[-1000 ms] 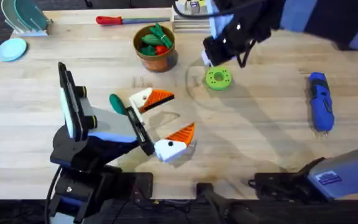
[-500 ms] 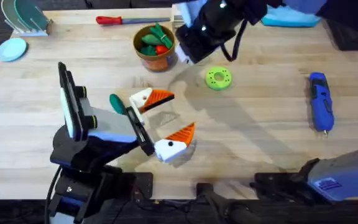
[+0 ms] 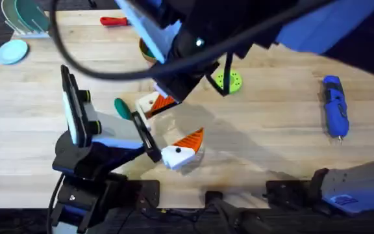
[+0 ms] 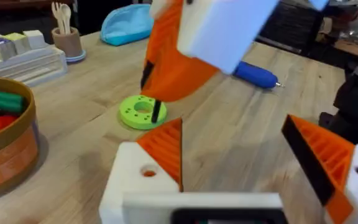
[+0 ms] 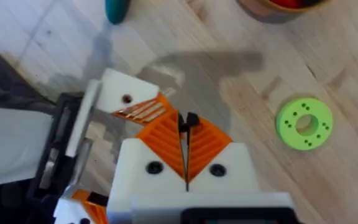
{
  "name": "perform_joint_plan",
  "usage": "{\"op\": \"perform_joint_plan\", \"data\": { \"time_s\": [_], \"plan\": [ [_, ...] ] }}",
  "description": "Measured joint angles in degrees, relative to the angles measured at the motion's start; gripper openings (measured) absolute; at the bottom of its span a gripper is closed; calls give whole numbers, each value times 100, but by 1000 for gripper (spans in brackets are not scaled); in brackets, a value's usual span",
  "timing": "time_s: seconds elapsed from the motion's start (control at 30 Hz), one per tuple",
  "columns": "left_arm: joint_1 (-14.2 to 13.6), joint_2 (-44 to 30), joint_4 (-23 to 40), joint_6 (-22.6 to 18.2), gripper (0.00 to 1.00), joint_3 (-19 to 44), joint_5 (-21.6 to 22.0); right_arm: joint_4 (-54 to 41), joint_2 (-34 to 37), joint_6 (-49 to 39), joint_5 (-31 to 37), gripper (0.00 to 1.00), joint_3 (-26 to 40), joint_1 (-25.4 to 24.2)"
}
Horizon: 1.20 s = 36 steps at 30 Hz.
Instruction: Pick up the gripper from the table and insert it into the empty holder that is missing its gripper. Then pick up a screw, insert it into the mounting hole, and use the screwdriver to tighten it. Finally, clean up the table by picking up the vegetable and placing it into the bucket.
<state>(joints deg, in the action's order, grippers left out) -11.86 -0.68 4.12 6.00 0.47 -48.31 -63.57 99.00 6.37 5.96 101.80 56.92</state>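
While ribbed orange right gripper (image 5: 186, 146) jaws pinch tiny black screw (image 5: 187, 122), left gripper (image 3: 174, 136) jaws gape.

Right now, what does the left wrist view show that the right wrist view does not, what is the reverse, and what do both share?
Left wrist, not right wrist: the screwdriver, a blue pouch and a cup.
Right wrist, not left wrist: the vegetable.
Both: the green disc, the bucket, and the right gripper shut on a small black screw, close to the open left gripper.
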Motion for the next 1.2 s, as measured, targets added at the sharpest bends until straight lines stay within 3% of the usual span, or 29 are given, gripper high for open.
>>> {"op": "perform_joint_plan", "data": {
  "time_s": [0.63, 1.2],
  "plan": [
    [0, -1, -2, -217, 992, 0, 35, 211, 0, -4, -612, 6, 337, 158],
    [0, -1, -2, -254, 992, 0, 35, 199, 172, -4, -716, 6, 339, 313]
  ]
}}
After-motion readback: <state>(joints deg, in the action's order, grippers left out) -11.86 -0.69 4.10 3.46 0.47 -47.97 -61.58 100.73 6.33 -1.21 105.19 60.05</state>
